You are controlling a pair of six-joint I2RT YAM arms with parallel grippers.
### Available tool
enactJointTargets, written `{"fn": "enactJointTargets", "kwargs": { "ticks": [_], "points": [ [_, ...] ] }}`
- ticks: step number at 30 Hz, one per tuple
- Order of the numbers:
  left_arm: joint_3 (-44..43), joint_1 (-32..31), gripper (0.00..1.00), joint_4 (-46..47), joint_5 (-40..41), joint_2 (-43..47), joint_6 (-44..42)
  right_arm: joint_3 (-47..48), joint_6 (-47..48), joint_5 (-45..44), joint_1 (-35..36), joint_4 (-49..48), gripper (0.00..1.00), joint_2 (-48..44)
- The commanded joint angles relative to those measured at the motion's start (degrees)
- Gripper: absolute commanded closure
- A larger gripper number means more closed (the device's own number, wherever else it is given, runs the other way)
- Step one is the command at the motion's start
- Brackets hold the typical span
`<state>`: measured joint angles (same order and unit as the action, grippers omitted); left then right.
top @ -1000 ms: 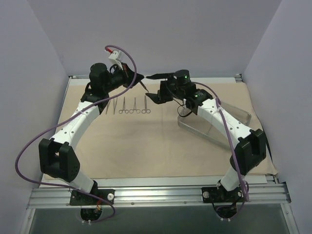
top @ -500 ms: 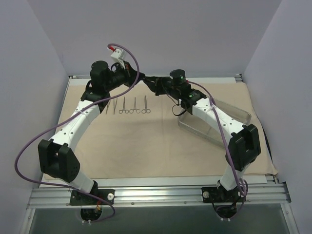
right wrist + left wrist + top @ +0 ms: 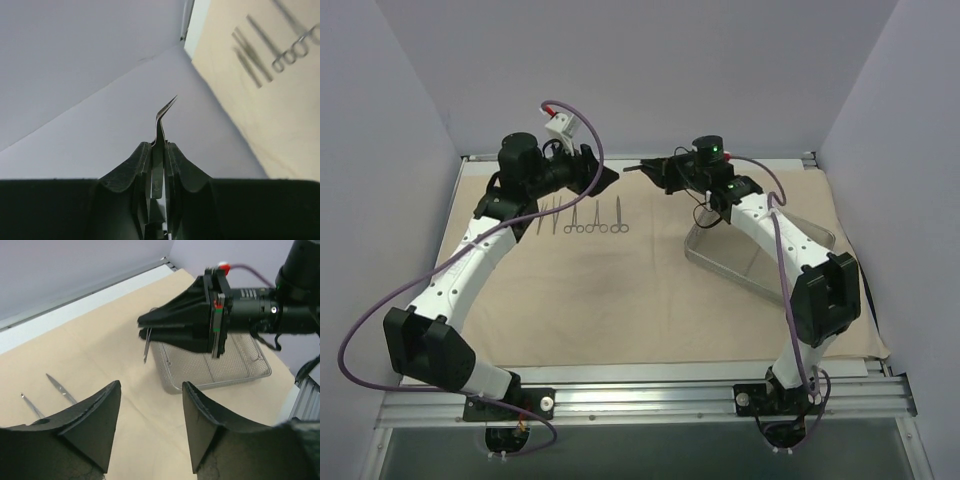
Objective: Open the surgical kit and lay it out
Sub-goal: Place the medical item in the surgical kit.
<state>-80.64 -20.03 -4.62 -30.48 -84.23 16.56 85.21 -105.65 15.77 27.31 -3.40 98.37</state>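
Right wrist: tweezers (image 3: 160, 122) clamped, hand-off looks close

Nearest me, cloth (image 3: 620, 310) lies spread flat, with tray (image 3: 720, 268) on its right side, apparently empty. Beyond, instruments (image 3: 582, 222) sit lined up in a row. Farthest out, right gripper (image 3: 157, 150) pinches the bent tweezers tip-forward, aloft, facing left gripper (image 3: 150, 405), whose jaws gape wide, I reckon to receive them for the row.

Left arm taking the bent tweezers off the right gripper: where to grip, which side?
Probably the bare straight shank of the tweezers sticking out of the right gripper, short of the fine bent tip. Come in from the side of the left gripper, which is open and faces it; the right fingers cover the rest.
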Motion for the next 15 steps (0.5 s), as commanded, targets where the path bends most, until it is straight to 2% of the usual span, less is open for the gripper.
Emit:
{"fn": "enactJointTargets", "kwargs": {
  "ticks": [1, 3, 6, 7, 10, 15],
  "points": [
    [-3.8, 0.7, 0.38, -8.0, -0.9, 3.5, -4.7, 2.9, 16.8, 1.8, -3.0, 6.3, 1.0, -1.2],
    [-3.0, 0.8, 0.37, -8.6, -1.7, 4.9, -5.7, 4.3, 27.2, 0.9, -3.6, 12.0, 1.0, -1.2],
    [-0.7, 0.9, 0.36, -9.5, -1.6, 6.2, -5.2, 7.1, 36.6, 0.5, -3.5, 16.8, 1.0, -0.6],
    [-0.7, 0.9, 0.36, -10.7, -2.5, 5.4, -5.2, 9.8, 42.1, 0.1, -3.4, 18.7, 1.0, -0.2],
    [-3.2, 0.9, 0.4, -15.5, -8.3, 1.1, -5.8, 16.4, 50.9, -2.3, -2.5, 26.4, 1.0, 1.6],
    [-6.2, -2.6, 0.4, -18.6, -5.3, -0.4, -9.4, 19.6, 55.3, -5.5, -0.7, 30.8, 1.0, 1.2]
  ]
}}
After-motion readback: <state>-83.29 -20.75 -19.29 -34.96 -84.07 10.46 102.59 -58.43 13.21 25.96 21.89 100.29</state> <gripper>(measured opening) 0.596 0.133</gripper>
